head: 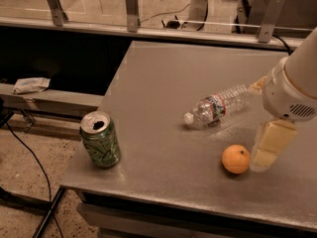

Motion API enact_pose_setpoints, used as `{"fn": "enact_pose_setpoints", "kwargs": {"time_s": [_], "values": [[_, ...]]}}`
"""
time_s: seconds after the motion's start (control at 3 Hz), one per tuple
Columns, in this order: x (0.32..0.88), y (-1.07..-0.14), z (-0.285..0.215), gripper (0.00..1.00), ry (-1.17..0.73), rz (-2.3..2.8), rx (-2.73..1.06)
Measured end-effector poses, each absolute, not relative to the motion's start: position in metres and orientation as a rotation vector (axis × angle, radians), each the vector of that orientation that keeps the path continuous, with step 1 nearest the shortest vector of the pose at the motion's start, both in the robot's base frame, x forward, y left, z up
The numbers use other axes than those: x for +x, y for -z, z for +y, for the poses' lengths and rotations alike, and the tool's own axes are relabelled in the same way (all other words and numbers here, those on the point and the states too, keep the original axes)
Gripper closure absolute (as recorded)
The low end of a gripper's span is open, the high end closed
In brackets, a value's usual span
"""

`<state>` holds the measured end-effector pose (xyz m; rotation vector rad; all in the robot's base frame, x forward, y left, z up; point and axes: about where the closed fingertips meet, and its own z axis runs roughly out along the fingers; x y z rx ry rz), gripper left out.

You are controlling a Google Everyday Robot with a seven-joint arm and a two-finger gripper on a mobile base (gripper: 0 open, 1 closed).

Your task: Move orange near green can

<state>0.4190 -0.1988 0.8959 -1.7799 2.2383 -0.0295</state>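
**Orange waits beside the gripper, can at the near left corner.** The orange (236,158) sits on the near right part of the grey worktop (163,83), close to the front edge, its stem dimple turned up and to the right. Just beside it on the right hangs the robot's gripper (266,150), a pale block under the white wrist housing, low over the surface. The fruit lies immediately left of the jaws, and whether the two touch cannot be told. The jaws are released, and they do not look to enclose the fruit. Being round, the orange has no long axis to line up with.

The green can (100,140) stands upright well apart at the near left corner, so the move ahead looks to run leftward along the front of the worktop. The clear water bottle (218,105) lies on its side behind the orange, cap pointing left, back from the straight line between fruit and can. The likelier hazards are the fruit rolling and the front edge close by. Off the worktop, a crumpled white wrapper (30,85) lies on a low ledge at left.
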Motion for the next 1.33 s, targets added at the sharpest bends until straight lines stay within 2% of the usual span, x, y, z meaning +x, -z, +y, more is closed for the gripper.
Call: {"fn": "enact_pose_setpoints", "kwargs": {"time_s": [1.33], "values": [[0.390, -0.835, -0.188, 0.00, -0.048, 2.290, -1.862]]}}
